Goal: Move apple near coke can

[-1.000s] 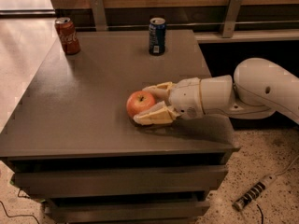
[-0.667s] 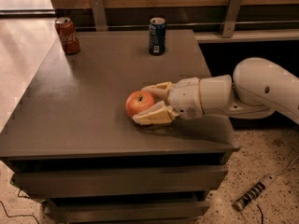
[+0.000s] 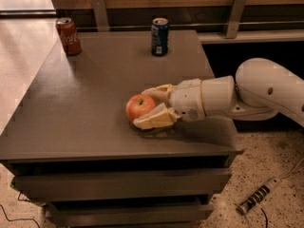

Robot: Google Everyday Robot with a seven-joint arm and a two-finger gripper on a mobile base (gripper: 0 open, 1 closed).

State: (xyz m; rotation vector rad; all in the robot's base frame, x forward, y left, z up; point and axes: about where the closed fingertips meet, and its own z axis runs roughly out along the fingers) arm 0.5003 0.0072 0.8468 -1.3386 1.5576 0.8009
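Observation:
The red-orange apple [image 3: 139,106] sits low over the grey table [image 3: 95,103], near its front right part. My gripper [image 3: 146,107] reaches in from the right, and its two cream fingers [image 3: 154,118] close on the apple from the far and near sides. The red coke can [image 3: 68,36] stands upright at the far left corner of the table, well away from the apple and gripper. My white arm [image 3: 256,91] stretches off to the right.
A dark blue can [image 3: 159,36] stands upright at the table's far edge, right of centre. A wooden wall with metal brackets [image 3: 100,12] runs behind. A power strip [image 3: 256,202] lies on the speckled floor at lower right.
The apple and gripper have shifted very slightly to the left; otherwise nothing has visibly changed.

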